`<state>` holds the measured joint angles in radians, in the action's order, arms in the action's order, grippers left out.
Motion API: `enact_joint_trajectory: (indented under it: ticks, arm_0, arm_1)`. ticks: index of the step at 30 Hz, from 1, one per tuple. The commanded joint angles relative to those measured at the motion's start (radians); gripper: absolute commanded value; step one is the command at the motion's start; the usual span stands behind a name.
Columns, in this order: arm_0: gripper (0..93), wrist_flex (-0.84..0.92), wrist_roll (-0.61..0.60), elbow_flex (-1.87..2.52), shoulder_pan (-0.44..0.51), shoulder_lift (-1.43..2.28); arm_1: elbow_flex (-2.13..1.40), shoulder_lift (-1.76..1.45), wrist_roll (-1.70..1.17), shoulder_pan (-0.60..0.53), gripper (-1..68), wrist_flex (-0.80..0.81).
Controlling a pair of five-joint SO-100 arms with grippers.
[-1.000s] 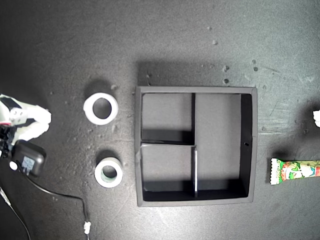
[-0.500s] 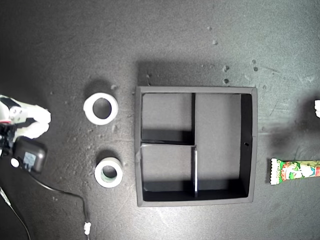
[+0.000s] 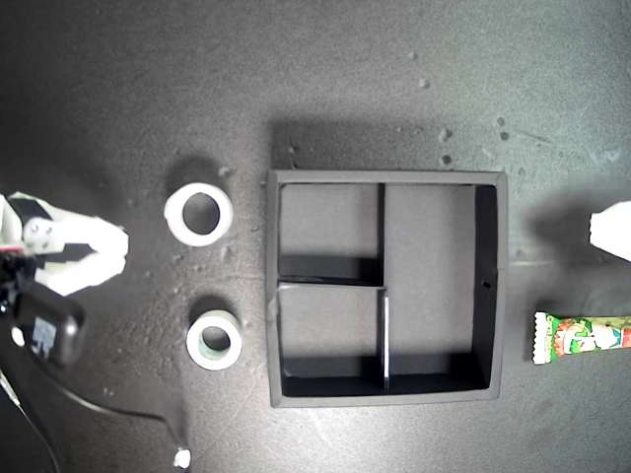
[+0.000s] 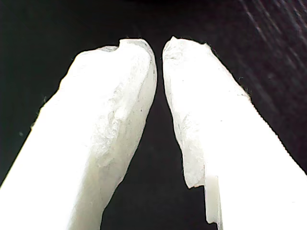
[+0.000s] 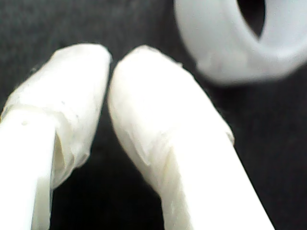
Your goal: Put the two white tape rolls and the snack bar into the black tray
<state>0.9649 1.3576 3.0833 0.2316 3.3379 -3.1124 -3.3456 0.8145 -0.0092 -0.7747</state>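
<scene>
snack bar [image 3: 582,337]: long axis runs left-right in the exterior view, crimped end toward the black tray [image 3: 387,177], lying on the table [image 3: 148,89] just right of it, cut off by the edge.
plain white tape roll [image 3: 198,214]: flat, left of the tray.
grey-green rimmed tape roll [image 3: 214,340]: flat, nearer, also left of the tray.
my second claw [image 5: 109,60]: fingers nearly together, holding nothing, low near the plain roll.
my first claw [image 4: 159,47]: tips almost touching, empty, over bare table.
</scene>
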Motion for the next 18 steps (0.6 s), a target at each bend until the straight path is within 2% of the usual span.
enact_joint_trajectory:
  ticks: [1, 3, 7, 11, 18]
  arm_0:
    - [3.9, -0.210, -0.293, 0.038, 0.051, 0.044]
    - [12.4, -0.232, -0.367, -0.011, 0.048, 0.044]
    - [22.9, -0.216, -0.465, -0.133, 0.002, 0.044]
    - [25.9, -0.112, -0.502, -0.336, -0.055, -0.161]
    - [26.8, -0.117, -0.537, -0.657, -0.066, -0.876]
  arm_1:
    - [-0.012, -0.005, -0.025, 0.012, 0.7, 0.041]
    - [-0.012, -0.005, 0.100, 0.037, 0.6, 0.031]
    - [-0.012, -0.005, 0.328, 0.084, -0.2, 0.035]
    - [-0.012, -0.005, 0.370, 0.092, -0.3, 0.133]
    - [-0.012, -0.005, 0.362, 0.043, -0.3, 0.146]
